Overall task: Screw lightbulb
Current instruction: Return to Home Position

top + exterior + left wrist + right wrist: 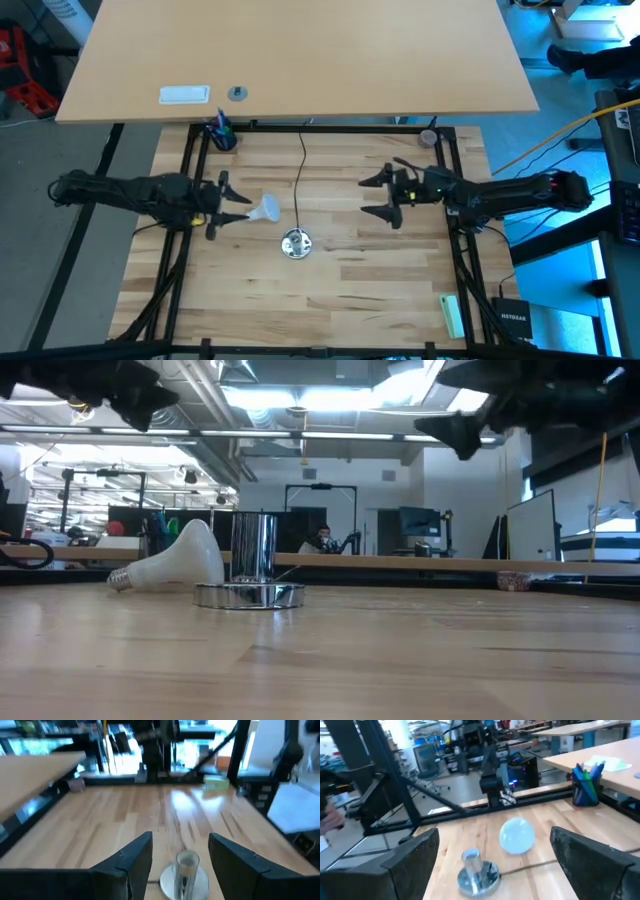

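Over mid-bench point(380, 300), left gripper point(232, 205) and right gripper point(365, 197) hang raised, facing each other, both with fingers spread, nothing held. Lightbulb point(265, 209) lies on its side near bench centre, just beside upright silver socket point(296, 243), toward the left edge.

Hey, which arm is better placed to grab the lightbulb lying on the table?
Left. The left gripper hangs open right beside the lightbulb, whose neck points toward it. The right gripper, also open, is farther off, beyond the black cord.
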Tool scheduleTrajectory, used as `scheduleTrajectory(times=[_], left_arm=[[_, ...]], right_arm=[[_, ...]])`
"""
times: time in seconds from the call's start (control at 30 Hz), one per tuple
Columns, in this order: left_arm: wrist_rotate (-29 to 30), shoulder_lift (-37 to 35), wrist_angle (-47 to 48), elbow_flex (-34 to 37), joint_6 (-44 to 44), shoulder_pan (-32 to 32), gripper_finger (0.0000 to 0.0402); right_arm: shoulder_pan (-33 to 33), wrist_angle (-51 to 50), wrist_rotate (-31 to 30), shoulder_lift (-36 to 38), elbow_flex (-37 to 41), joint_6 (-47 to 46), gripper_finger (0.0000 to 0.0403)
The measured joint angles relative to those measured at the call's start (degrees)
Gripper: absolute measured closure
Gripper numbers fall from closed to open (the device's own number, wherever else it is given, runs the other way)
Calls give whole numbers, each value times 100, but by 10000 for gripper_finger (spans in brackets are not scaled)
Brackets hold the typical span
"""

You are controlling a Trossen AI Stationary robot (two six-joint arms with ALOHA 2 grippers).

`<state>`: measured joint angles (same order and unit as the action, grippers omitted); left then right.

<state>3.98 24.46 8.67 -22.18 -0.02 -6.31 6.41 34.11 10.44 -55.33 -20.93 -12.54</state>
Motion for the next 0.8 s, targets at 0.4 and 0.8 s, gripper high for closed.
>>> scheduleTrajectory(times=[0.4,0.8], left_arm=[[166,-1949,-355,1134,-7,48,219],[940,-2428,513,1300,-343,50,219]], right_arm=[[263,-307,-951,2363,1432,-559,23],[261,-1569,-1550,4523,2022,-536,23]])
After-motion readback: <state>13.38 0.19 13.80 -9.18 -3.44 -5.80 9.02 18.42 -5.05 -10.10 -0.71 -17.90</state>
